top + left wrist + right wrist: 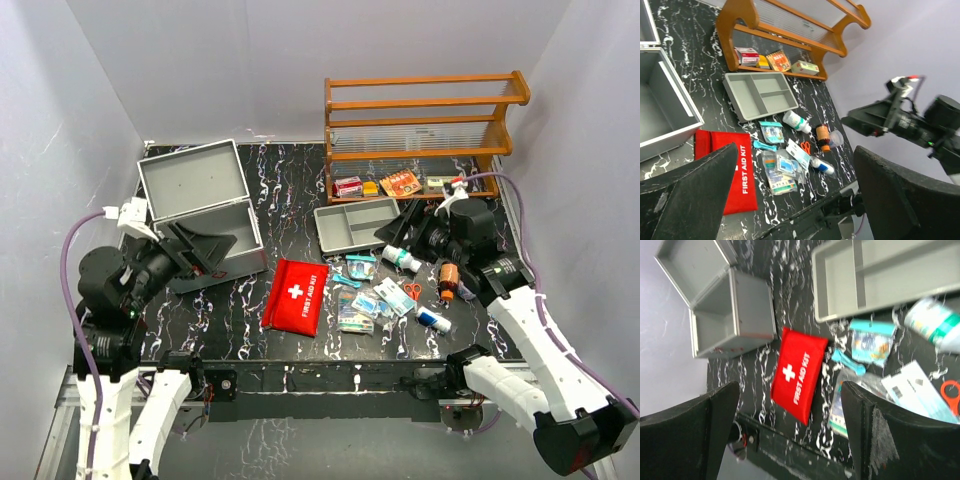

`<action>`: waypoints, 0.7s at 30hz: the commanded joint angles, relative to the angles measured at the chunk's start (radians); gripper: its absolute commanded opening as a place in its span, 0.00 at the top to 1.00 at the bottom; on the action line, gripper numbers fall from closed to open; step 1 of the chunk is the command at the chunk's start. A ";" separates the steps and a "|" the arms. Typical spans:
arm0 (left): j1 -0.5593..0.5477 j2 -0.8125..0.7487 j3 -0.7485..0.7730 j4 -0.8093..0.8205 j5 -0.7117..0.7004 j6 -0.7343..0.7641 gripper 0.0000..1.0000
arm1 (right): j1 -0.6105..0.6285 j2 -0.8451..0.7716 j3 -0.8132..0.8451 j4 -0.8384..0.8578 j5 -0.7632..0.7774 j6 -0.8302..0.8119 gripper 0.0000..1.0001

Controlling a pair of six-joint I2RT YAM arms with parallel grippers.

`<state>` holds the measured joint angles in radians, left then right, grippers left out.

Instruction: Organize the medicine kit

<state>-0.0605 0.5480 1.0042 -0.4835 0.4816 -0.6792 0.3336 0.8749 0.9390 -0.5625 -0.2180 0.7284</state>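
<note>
The medicine kit (200, 205), a silver-grey metal case, stands at the back left with its lid raised and its inside bare; it also shows in the wrist views (662, 117) (715, 307). My left gripper (212, 258) hovers open just in front of the case, nothing between its fingers (795, 150). My right gripper (405, 228) hangs open above the grey divided tray (357, 224) and holds nothing (790, 385). A red first aid pouch (296, 295) lies flat at the front centre. Loose packets (355, 312), a white bottle (400, 258), an orange vial (447, 277) and small scissors (411, 291) lie to its right.
A wooden shelf rack (425, 125) stands at the back right with small boxes (375, 185) on its bottom shelf. A small white tube (434, 320) lies near the table's front edge. Purple cables loop beside both arms. Walls close in on the left, back and right.
</note>
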 commanded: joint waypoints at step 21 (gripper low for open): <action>0.002 0.025 -0.216 -0.037 0.150 -0.091 0.11 | 0.168 0.211 -0.170 0.116 -0.035 0.046 0.30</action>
<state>-0.0608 0.5411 0.8246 -0.5800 0.5865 -0.7303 0.4480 1.0317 0.7567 -0.5457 -0.3035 0.7696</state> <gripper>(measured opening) 0.906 0.717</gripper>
